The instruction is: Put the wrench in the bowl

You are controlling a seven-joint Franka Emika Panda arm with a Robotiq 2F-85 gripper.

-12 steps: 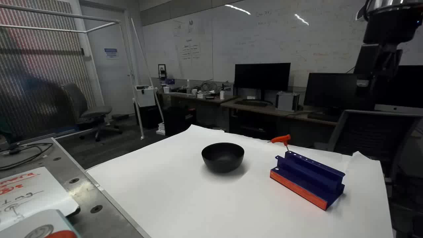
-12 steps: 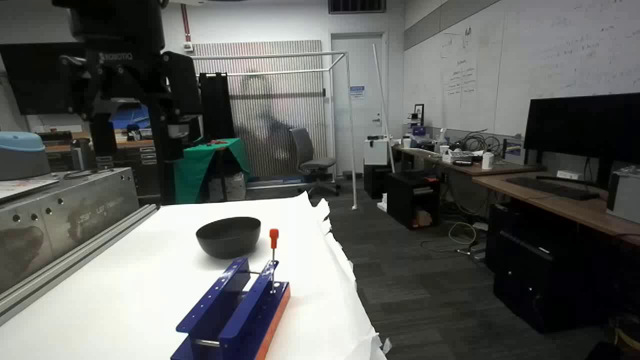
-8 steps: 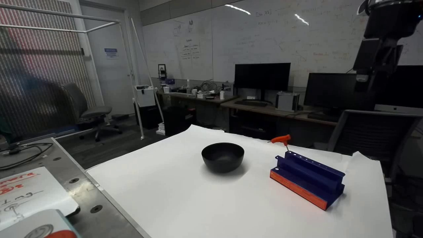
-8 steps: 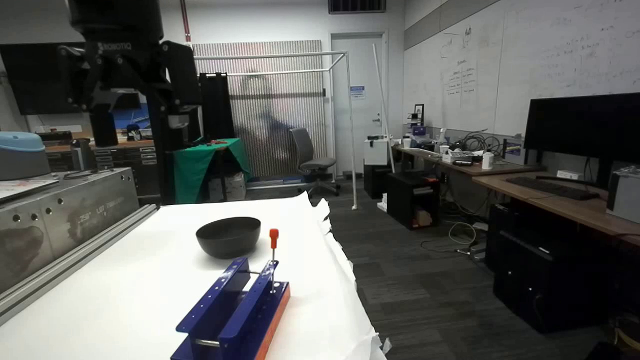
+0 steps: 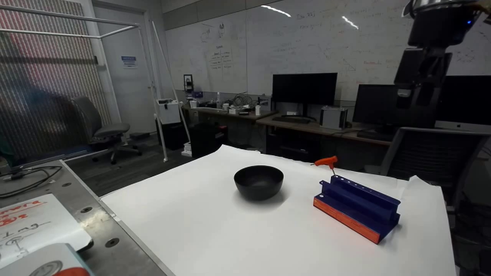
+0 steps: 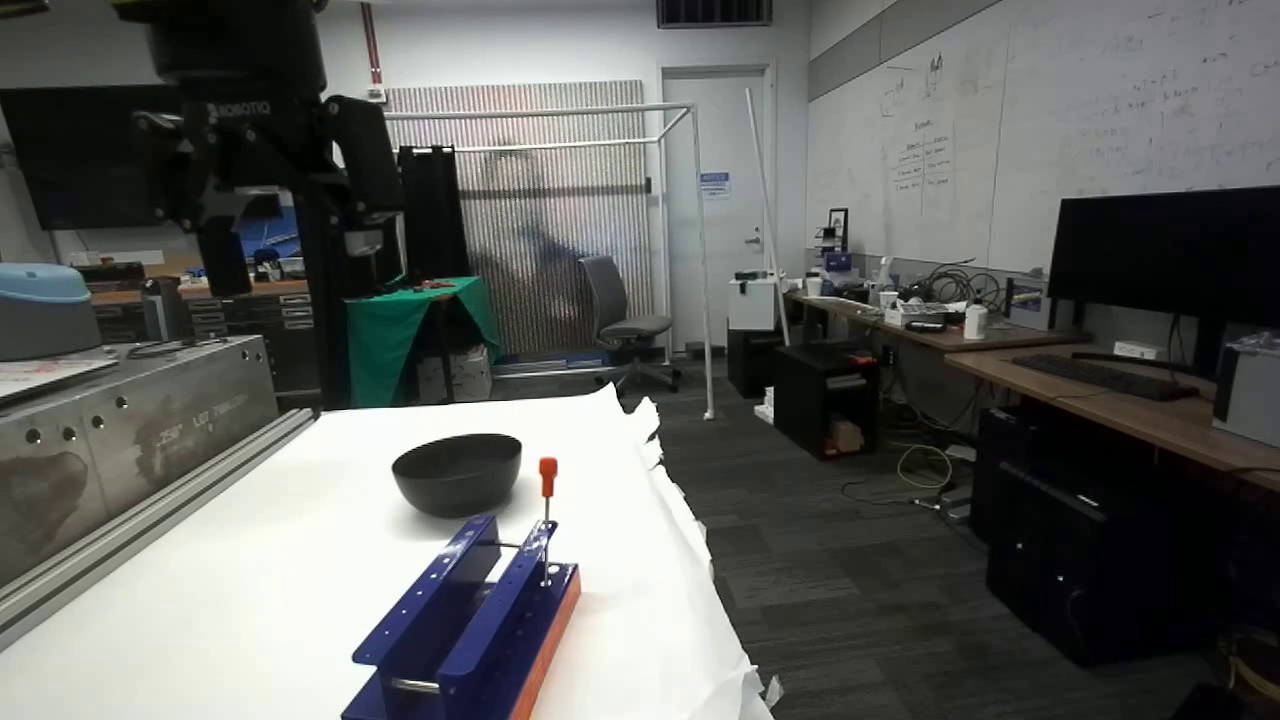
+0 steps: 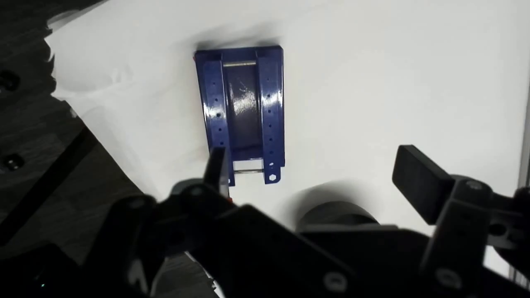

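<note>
In both exterior views I'm seeing a slim orange-red wrench (image 6: 547, 484) sticking up from a blue ridged block (image 5: 356, 207); the wrist view's wide-spread black end effector (image 7: 317, 171) is nearly hiding it.

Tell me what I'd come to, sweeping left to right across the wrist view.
Hole-dotted blue stand, partly hidden black bowl, robot finger pad. The opposite finger pad overlaps the stand, so it's left out.
</note>
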